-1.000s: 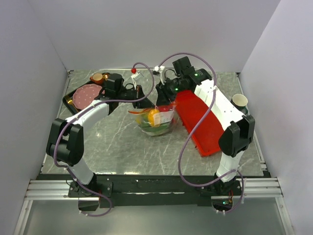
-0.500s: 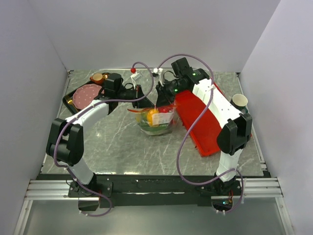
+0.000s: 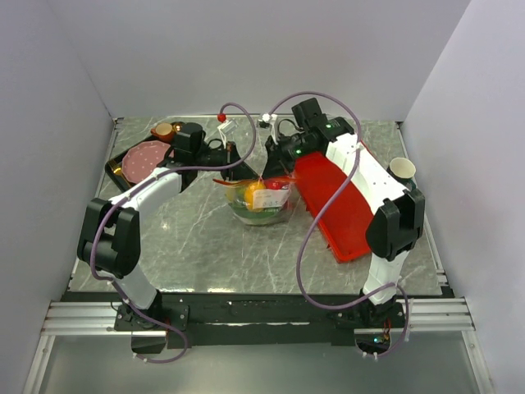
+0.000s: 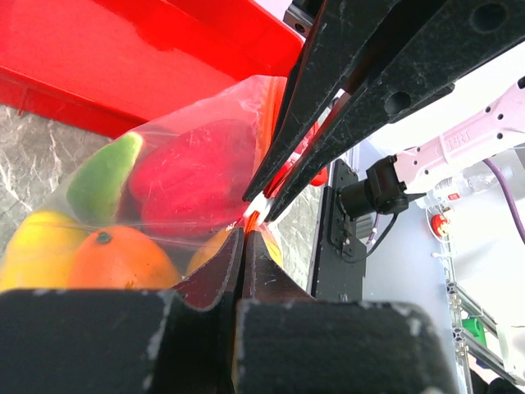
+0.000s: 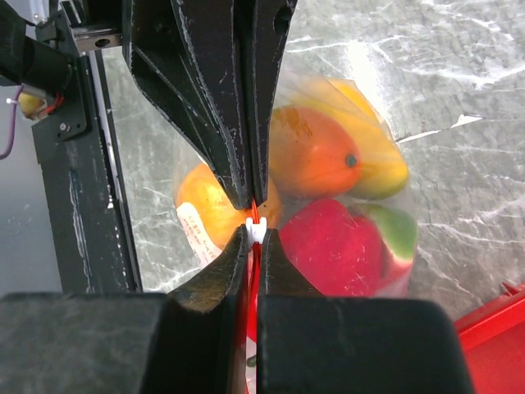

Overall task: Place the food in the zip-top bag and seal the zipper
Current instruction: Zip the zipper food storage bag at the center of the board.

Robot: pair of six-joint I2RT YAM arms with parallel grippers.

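both grippers pinched on the zipper, bag mid-table

the zip-top bag (image 3: 261, 207) bulges, clear and crinkled, with the food (image 3: 257, 197) packed inside: an orange (image 4: 115, 256), a yellow fruit (image 4: 33, 246), a red piece (image 4: 193, 172) and a green-edged piece (image 4: 102, 176). the zipper (image 3: 223, 183) runs orange-red along the bag's top. the left gripper (image 4: 244, 232) and the right gripper (image 5: 255, 232) are each closed tight on that strip, tips almost meeting. the bag sits on the table (image 3: 205, 254) mid-width, nearer the far edge. a red tray (image 3: 336, 209) lies just beside it on the right, and a pink plate (image 3: 143, 158) is by the far left corner. open marble runs from the bag to the near edge.

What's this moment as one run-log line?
food in zip-top bag | left gripper shut on zipper | right gripper shut on zipper
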